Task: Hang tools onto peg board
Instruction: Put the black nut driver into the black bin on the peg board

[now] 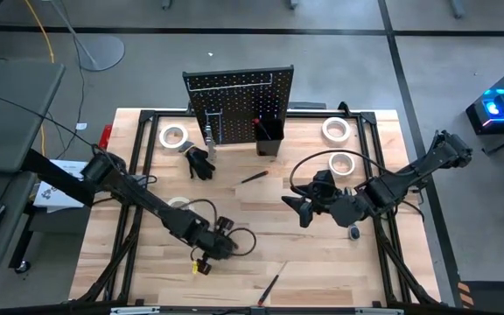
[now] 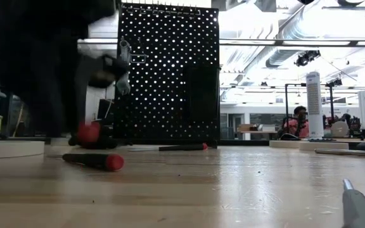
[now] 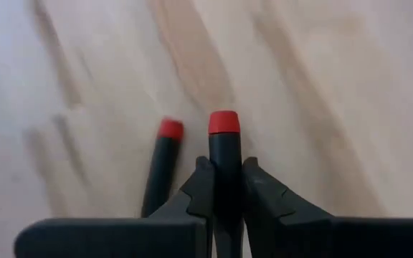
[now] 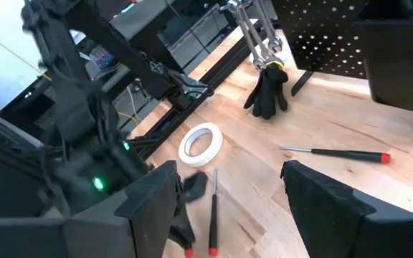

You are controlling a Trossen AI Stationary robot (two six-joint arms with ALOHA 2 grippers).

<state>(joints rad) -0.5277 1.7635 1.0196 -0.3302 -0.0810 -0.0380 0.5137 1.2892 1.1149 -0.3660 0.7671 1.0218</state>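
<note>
My left gripper (image 1: 226, 238) is at the table's near left, shut on a dark screwdriver with a red end cap (image 3: 224, 122). A second red-capped screwdriver (image 3: 165, 161) lies on the table right beside it (image 2: 94, 161). The black peg board (image 1: 239, 101) stands upright at the far edge, with a black bin (image 1: 268, 138) on its front and silver wrenches (image 4: 257, 39) hanging on it. My right gripper (image 4: 228, 172) hovers open over the table's right half (image 1: 300, 210), with nothing between its fingers. My left gripper pinches the screwdriver's dark handle (image 3: 224, 154) between its two fingers, a little back from the red cap. The fingers slant down from the table's left and lie along the handle, so the cap sticks out past the fingertips. The capped end (image 2: 89, 133) shows above the table.
White tape rolls lie at the far left (image 1: 174, 136), far right (image 1: 336, 129), right (image 1: 342, 163) and under the left arm (image 1: 179, 203). A black glove (image 1: 201, 163) and a slim screwdriver (image 1: 254, 176) lie before the board. Another screwdriver (image 1: 269, 286) lies near the front edge.
</note>
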